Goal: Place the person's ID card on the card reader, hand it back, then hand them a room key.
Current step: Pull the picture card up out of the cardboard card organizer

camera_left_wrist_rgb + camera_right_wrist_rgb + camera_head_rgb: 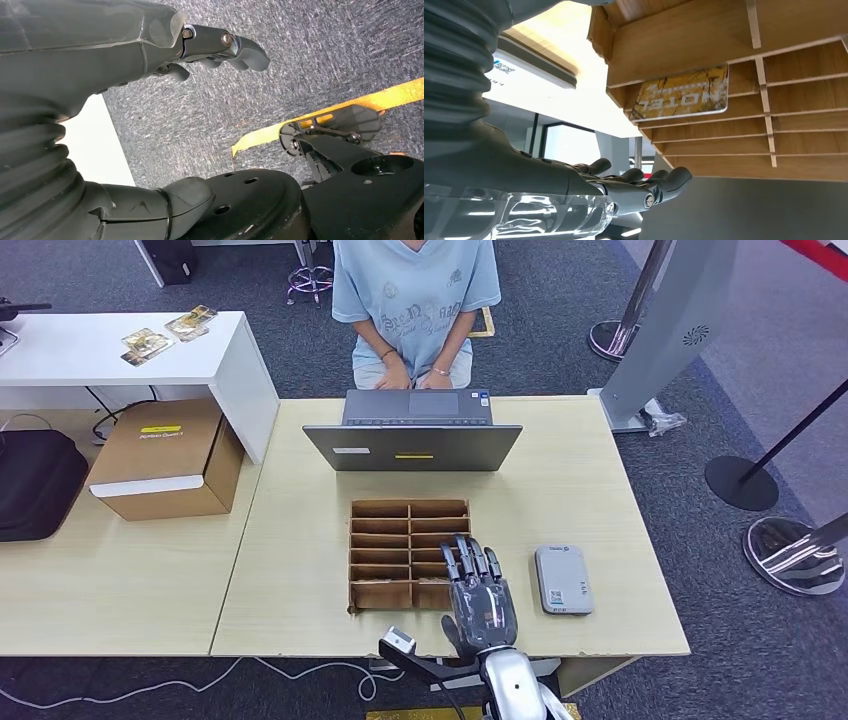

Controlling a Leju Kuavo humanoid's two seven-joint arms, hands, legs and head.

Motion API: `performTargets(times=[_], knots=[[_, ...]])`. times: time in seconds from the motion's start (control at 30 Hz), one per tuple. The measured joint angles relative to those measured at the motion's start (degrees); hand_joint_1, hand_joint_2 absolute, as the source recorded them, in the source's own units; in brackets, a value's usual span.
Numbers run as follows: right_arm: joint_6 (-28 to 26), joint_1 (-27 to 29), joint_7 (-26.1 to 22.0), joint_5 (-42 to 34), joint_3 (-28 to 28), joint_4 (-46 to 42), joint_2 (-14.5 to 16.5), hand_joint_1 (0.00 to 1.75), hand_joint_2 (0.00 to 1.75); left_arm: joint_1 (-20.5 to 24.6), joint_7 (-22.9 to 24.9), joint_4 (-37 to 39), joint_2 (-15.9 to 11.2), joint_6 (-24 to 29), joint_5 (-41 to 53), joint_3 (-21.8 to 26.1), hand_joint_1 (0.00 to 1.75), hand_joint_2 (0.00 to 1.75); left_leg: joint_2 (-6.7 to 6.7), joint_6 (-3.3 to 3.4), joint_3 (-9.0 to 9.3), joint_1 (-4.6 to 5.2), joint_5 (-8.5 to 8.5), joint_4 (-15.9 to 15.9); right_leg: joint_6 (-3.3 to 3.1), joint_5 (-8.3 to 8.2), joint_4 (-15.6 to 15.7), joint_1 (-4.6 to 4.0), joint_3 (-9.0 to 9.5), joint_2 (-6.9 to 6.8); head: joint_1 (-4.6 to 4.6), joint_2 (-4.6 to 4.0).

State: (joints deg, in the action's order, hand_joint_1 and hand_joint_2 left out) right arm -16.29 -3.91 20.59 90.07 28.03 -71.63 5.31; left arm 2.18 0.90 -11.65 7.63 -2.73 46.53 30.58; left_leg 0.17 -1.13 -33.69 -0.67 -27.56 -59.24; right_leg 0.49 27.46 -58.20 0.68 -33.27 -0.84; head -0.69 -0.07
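Observation:
A wooden card rack (385, 540) with several slots lies in the middle of the light table. My right hand (480, 590) hovers over the rack's near right corner, fingers stretched out and holding nothing. The right wrist view shows that hand (624, 185) just off the rack (724, 40), where a yellow hotel key card (681, 95) stands in one slot. To the right of my hand lies the grey card reader (563, 580), bare on top. My left hand (225, 47) hangs empty over the carpet, fingers loosely bent and apart from the thumb. A person (415, 300) sits across the table.
An open laptop (413, 445) stands between the rack and the person. A cardboard box (165, 460) and a black bag (35, 480) sit on the table to the left, beside a white desk (60, 350) with loose cards (147, 343). Stanchion bases (740, 480) stand at the right.

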Motion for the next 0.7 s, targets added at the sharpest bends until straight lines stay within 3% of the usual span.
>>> performTargets(times=[0.7], knots=[[0.02,-1.49,-0.7,0.0,-1.31,3.44,0.88,0.07,1.75,0.03,0.0,0.0,0.0,0.02,0.3,0.0,0.0,1.75,0.0,0.0,0.0,0.0,0.0,0.0,0.0,0.0,0.0,0.0,0.0,0.0,-0.01,0.0]])
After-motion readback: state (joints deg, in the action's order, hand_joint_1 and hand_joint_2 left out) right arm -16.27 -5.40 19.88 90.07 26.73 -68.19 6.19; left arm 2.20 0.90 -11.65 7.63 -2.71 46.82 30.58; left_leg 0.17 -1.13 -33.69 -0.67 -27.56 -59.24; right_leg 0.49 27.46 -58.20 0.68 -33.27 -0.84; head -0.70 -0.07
